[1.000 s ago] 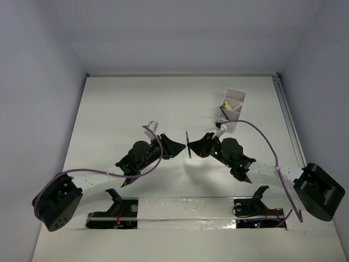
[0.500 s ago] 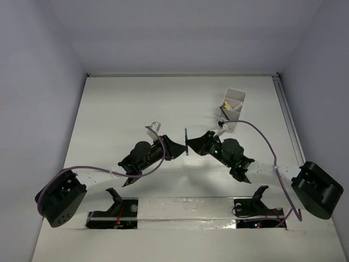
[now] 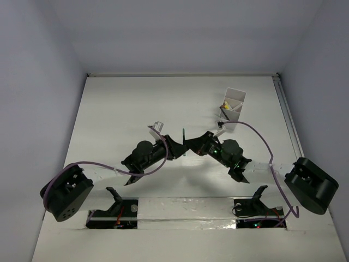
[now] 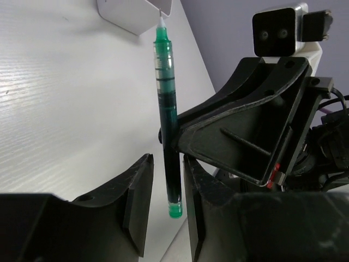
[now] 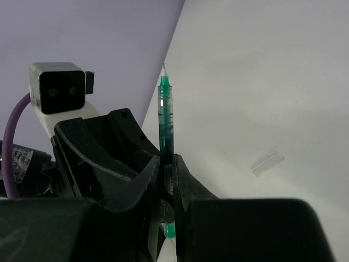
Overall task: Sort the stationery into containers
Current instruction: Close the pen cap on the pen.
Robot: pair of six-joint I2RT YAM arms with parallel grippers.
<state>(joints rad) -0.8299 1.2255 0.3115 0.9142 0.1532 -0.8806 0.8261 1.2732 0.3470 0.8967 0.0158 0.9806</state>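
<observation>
The green pen (image 4: 166, 125) is held above the middle of the tabletop (image 3: 125, 103), clamped at mid-length by the right gripper (image 5: 166, 183). The left gripper (image 4: 166, 213) is set around the pen's blunt end, one finger on each side. Whether the pen is already pinched there cannot be told, since a thin gap seems to be left on one side. For a clean handover, a firm hold by the left gripper should be confirmed before the right grip is loosened, and the pen should be kept in line so that it is not levered out. The white box (image 3: 233, 106), toward the far right corner, is cropped in the left wrist view, and from above a yellow item (image 3: 224, 103) is made out inside it. A small clear piece (image 5: 267, 162) lying on the tabletop cannot be identified.
</observation>
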